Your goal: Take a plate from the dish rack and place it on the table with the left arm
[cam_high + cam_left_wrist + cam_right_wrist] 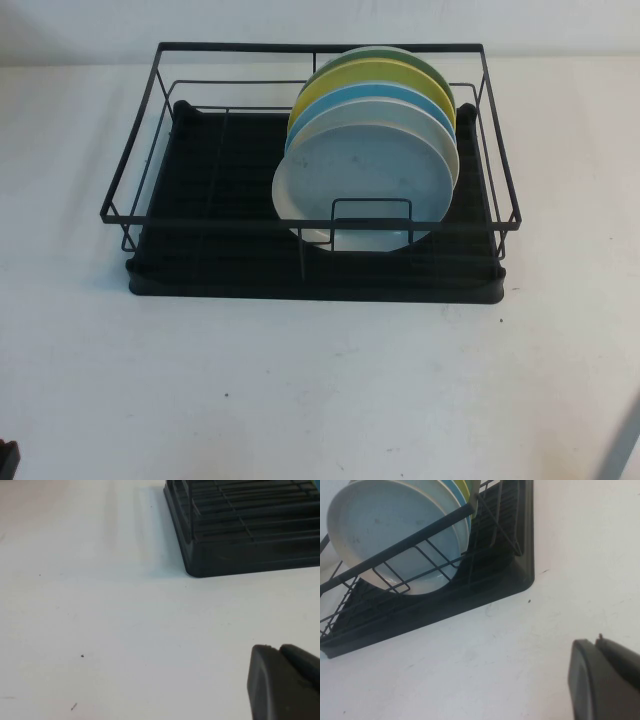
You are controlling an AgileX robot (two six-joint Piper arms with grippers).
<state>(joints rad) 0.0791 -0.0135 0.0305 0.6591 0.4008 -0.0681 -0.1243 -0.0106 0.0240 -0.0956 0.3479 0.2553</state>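
While both arms sit low at the near edge of the plain white table (320,390), the rectangular black wire-frame dish rack (310,215) on its black plastic drip tray (200,270) stands well beyond them, toward the far side of the surface. Five plates stand on edge in the rack's right half, leaning back one behind another. Foremost is the round pale grey plate (365,180) with a raised rim and faint specks on its face; its lower edge rests behind a small wire loop of the rack's front rail. Just behind it come a white plate (440,135), a brighter blue plate (385,95), a yellow plate (360,72) and a green plate (400,55), each showing only an arc of rim. The rack's left half holds nothing but bare tray ribs.

Only a dark corner of the left gripper (8,460) shows in the high view, at the near left edge; its wrist camera shows two black fingertips side by side above bare table, with the tray's corner near. Whether it is released or clenched cannot be told. The right gripper (605,680) hangs over the table near the rack's right front corner, well apart from it, and its state cannot be told either.
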